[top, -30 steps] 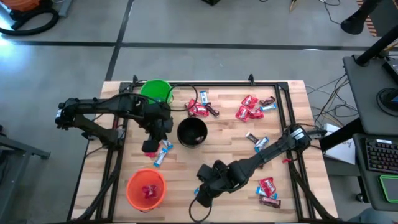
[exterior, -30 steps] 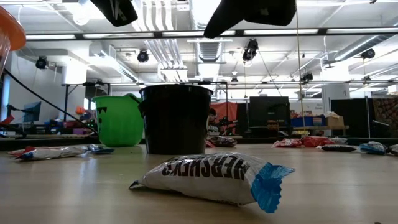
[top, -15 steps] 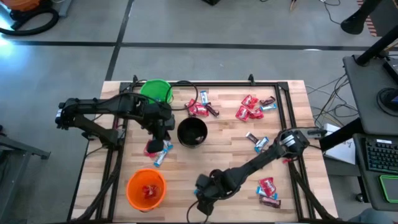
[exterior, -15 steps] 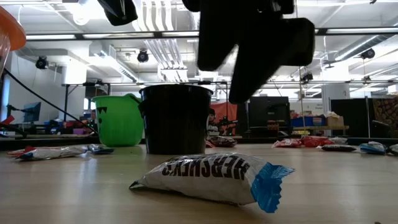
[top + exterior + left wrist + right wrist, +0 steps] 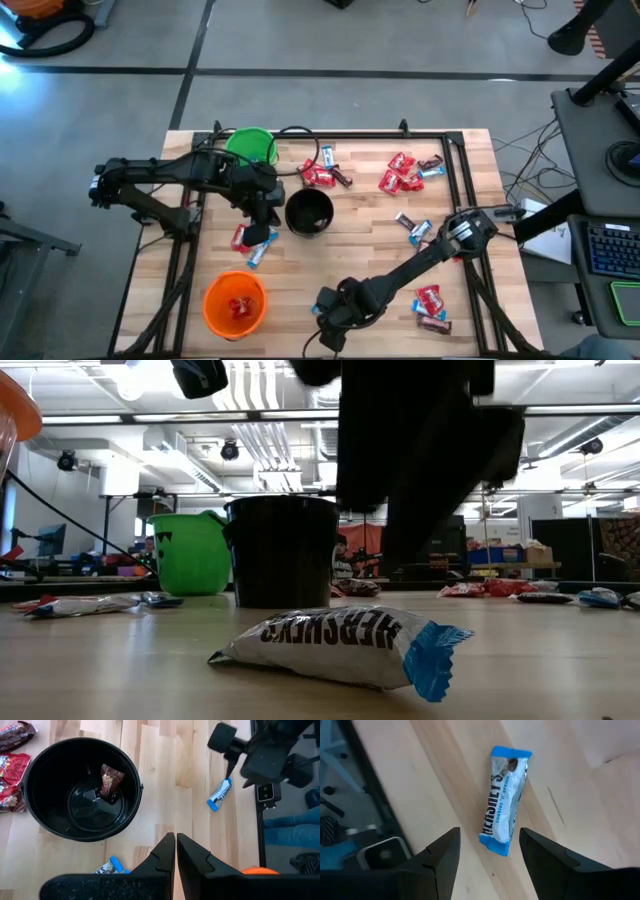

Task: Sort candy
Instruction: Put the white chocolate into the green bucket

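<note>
Right hand (image 5: pixel 487 865) hovers fingers apart, empty, directly over a blue-and-white wrapped candy bar (image 5: pixel 503 800) lying flat on the wooden bench (image 5: pixel 370 240) at its near edge; left hand (image 5: pixel 176 850) fully closed, empty, beside the black plastic cup (image 5: pixel 80 787).

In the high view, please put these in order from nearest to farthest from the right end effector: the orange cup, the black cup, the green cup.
Measured from the right end effector, near the table's front edge:
1. The orange cup, to its left, also near the front edge.
2. The black cup, farther back, near the table's middle.
3. The green cup, at the back-left, beyond the black one.
</note>
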